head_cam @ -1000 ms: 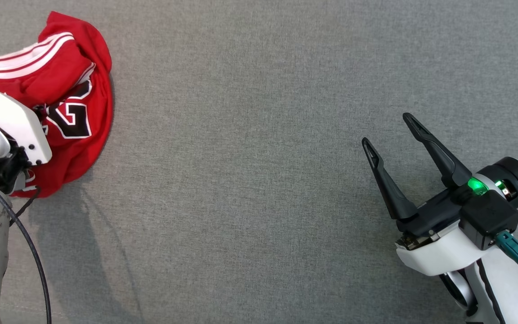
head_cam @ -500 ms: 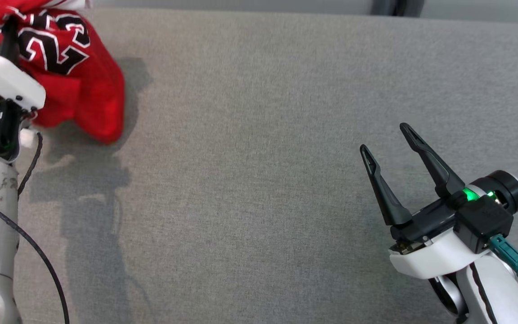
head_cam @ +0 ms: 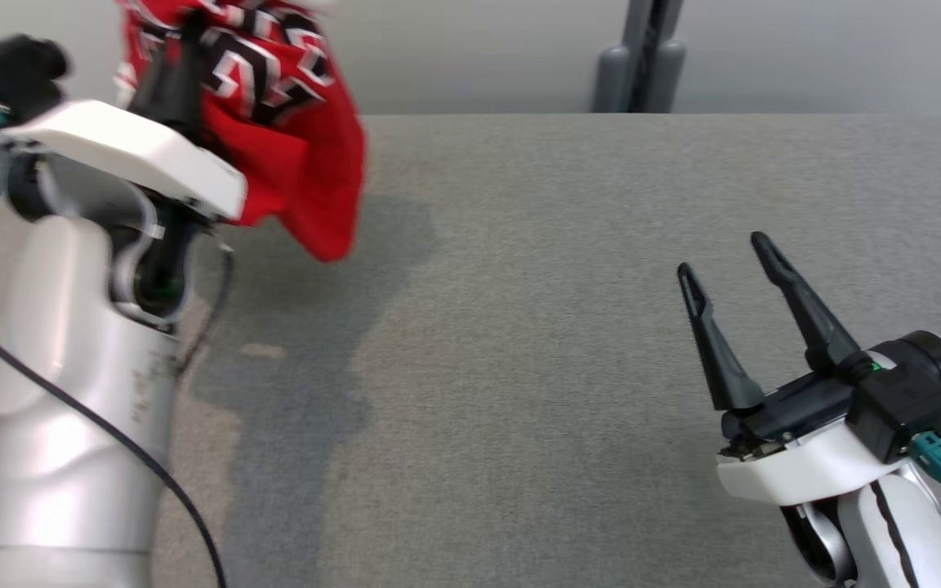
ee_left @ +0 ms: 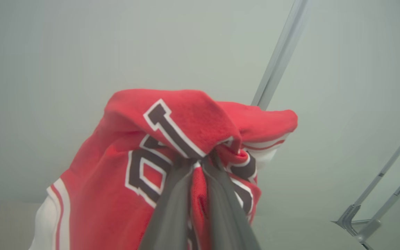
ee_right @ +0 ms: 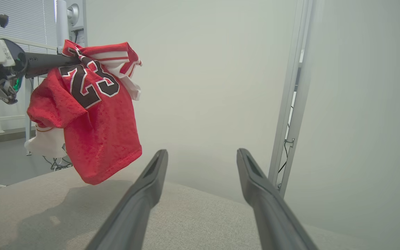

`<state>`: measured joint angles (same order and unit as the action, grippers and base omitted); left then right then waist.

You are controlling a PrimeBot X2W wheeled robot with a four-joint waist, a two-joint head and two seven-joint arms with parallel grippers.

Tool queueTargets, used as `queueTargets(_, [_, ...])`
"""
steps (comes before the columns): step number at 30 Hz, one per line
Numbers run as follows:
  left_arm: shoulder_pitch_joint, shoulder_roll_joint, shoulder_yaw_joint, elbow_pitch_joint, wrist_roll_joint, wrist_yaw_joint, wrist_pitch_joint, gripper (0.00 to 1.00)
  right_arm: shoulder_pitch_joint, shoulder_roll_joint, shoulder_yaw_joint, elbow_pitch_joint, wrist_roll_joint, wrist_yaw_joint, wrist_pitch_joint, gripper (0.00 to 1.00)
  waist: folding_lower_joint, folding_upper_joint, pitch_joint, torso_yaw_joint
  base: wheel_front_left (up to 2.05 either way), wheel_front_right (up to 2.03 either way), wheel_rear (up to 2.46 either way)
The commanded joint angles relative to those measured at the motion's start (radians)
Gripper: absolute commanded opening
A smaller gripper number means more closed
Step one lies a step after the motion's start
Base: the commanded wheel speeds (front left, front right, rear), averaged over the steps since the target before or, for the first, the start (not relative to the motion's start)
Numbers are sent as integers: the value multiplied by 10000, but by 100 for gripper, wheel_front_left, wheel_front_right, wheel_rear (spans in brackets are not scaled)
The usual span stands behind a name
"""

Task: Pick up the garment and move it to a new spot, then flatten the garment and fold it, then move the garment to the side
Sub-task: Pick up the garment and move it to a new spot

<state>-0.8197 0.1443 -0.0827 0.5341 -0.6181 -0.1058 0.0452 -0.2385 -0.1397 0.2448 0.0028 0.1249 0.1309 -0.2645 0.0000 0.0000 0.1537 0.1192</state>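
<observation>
While the left tool (ee_left: 200, 163) is clamped on the red garment (ee_right: 92, 118), the bunched cloth hangs clear above the tabletop (head_cam: 519, 367), far left, close to its far edge. The right tool (head_cam: 720, 255), fingers apart, hovers near right, with bare grey surface between them.

The garment (ee_right: 96, 139) is matt red cloth with a fine, pitted mesh weave, smoother black-and-white numerals and white banded trim. The table (head_cam: 519, 367) is covered in grey woven fabric, matt and slightly rough in its grain. The left gripper (ee_left: 201, 161) and right gripper (head_cam: 722, 254) have fingers of dark matt plastic above wrist housings (head_cam: 789, 478) of smooth white plastic with a soft sheen. The left forearm (head_cam: 70, 392) is a satin silvery shell with small scuffs, and the post (ee_right: 292, 104) looks like pale, smooth metal.
</observation>
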Motion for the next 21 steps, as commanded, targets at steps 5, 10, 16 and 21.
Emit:
queueTargets(5, [853, -563, -743, -1209, -85, 116, 466, 0, 94, 24, -430, -162, 94, -3, -17, 100, 0, 0, -336, -736, 0, 0, 0])
queueTargets(10, [1579, -825, -1800, -2089, 71, 437, 720, 0, 25, 80, -728, -388, 130, -3, -17, 100, 0, 0, -127, -1466, 0, 0, 0])
queueTargets(16, [2056, -899, -3243, -1821, 584, 837, 586, 0, -137, 249, -985, -672, 151, -3, -16, 100, 0, 0, 394, -2439, 0, 0, 0])
queueTargets(21, [2170, -914, -4823, -514, 633, 991, 93, 0, -263, 399, -1053, -741, 150, -3, -17, 100, 0, 0, 765, -3318, 0, 0, 0])
